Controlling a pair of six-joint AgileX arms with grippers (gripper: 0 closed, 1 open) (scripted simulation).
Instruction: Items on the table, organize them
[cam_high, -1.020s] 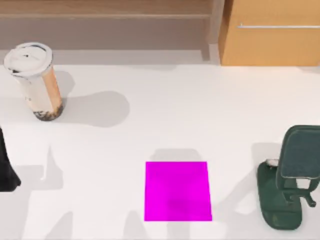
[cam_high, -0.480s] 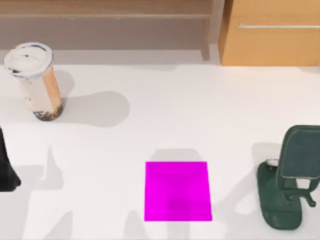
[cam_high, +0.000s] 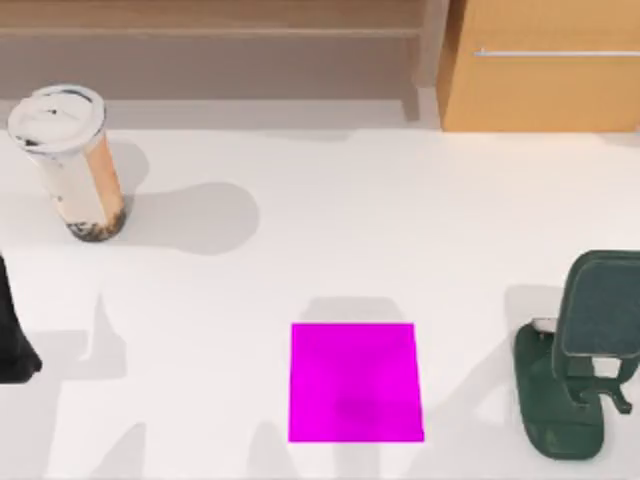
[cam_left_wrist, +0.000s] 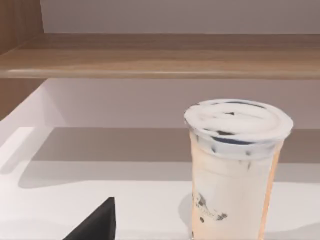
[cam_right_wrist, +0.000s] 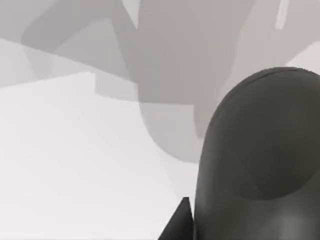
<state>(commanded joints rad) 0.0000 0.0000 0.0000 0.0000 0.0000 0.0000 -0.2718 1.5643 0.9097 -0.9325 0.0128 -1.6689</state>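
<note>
Drink cup upright far left, magenta square near centre, dark green stand right

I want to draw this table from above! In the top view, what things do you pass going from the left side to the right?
Cup → pink square → dark green stand at the right edge.

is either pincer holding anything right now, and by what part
The left one is holding nothing; whether the right one is holding anything cannot be told. The cup stands free on the table, ungripped. The dark stand is at the right, and the magenta mat lies untouched. Each pincer's fingers are partly visible.
</note>
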